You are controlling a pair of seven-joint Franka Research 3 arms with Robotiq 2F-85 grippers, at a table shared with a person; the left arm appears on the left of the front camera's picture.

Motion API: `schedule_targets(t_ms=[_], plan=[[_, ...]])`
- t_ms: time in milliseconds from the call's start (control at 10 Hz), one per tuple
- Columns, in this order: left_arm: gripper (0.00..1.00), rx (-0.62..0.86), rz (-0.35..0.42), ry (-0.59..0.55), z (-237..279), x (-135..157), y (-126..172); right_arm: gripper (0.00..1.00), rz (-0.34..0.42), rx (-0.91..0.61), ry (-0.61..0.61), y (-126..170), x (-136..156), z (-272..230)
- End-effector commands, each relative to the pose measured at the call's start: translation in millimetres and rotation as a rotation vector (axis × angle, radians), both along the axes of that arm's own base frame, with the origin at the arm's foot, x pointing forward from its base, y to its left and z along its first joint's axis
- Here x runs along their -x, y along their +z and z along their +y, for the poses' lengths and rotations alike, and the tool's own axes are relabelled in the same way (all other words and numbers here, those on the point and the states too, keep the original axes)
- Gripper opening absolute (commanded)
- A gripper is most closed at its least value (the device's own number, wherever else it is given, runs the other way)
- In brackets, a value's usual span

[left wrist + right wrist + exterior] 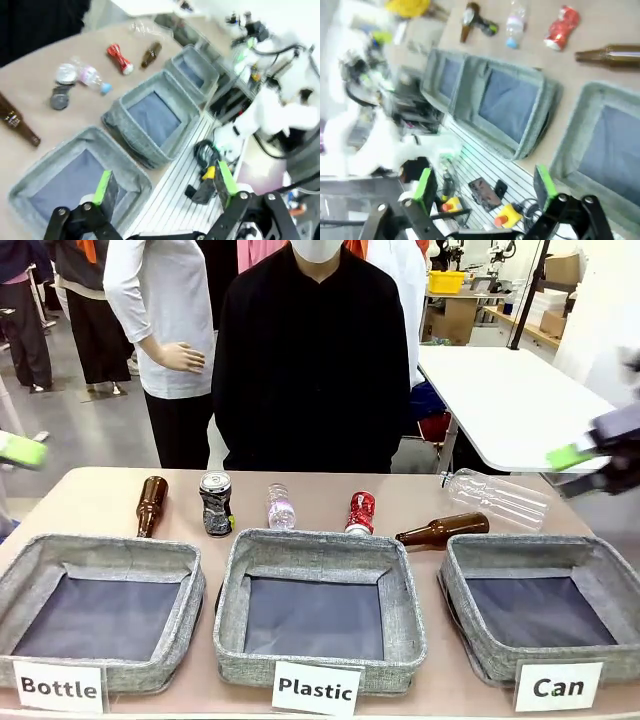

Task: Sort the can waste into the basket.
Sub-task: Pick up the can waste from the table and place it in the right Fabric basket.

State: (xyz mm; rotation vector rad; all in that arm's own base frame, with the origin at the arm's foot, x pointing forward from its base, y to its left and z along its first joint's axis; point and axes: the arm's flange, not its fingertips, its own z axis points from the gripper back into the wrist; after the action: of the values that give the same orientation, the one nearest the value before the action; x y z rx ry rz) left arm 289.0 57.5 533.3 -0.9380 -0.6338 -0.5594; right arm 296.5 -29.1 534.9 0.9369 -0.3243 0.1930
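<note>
Crumpled thin metal is making both pieces of can waste look light, springy and a little slippery, with sharp creases. I am judging the flattened waist the best place to pinch, across the narrow side. The red can (361,512) is lying on the tabletop (100,490) well off from the right end effector (590,445), below it and toward the middle, past a brown bottle (442,530). The dark can (215,503) is sitting farther off, nearer the left end effector (165,184). The Can basket (455,585) is sitting almost under the right end effector, holding nothing. Both arms are hovering high at the tabletop's sides, wrists tipping down toward the baskets. Each end effector is showing its green pads (425,182) wide apart with nothing between them.
</note>
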Motion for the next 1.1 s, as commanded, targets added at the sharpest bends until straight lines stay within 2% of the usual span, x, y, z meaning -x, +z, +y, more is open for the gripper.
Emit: schedule_targets(t_ms=[0, 200, 300, 400, 600, 700, 800, 900, 1000], plan=[[1.00, 0.247, 0.070, 0.174, 67.3, 8.6, -50.2, 1.00, 0.010, -0.203, -0.179, -47.8, 24.1, -63.4], [1.00, 0.452, 0.150, 0.393, 124.0, 18.3, -96.5, 1.00, 0.073, -0.399, -0.387, -86.6, 36.9, -133.8], [1.00, 0.521, 0.176, 0.432, 143.8, 16.5, -111.4, 1.00, 0.086, -0.441, -0.438, -99.0, 40.0, -152.3], [1.00, 0.573, 0.197, 0.487, 150.9, 23.1, -124.1, 1.00, 0.117, -0.457, -0.495, -108.6, 41.8, -166.3], [1.00, 0.620, 0.215, 0.548, 130.3, 23.6, -131.3, 1.00, 0.173, -0.464, -0.612, -127.0, 40.9, -182.4], [1.00, 0.592, 0.234, 0.606, 118.1, 19.2, -131.6, 1.00, 0.170, -0.379, -0.726, -131.6, 42.2, -183.3], [1.00, 0.560, 0.236, 0.655, 109.6, 18.5, -131.6, 1.00, 0.185, -0.468, -0.582, -121.1, 39.8, -209.6], [1.00, 0.628, 0.248, 0.579, 170.2, 3.3, -133.9, 1.00, 0.185, -0.468, -0.582, -121.1, 39.8, -209.6], [1.00, 0.628, 0.248, 0.579, 170.2, 3.3, -133.9, 1.00, 0.185, -0.468, -0.582, -121.1, 39.8, -209.6]])
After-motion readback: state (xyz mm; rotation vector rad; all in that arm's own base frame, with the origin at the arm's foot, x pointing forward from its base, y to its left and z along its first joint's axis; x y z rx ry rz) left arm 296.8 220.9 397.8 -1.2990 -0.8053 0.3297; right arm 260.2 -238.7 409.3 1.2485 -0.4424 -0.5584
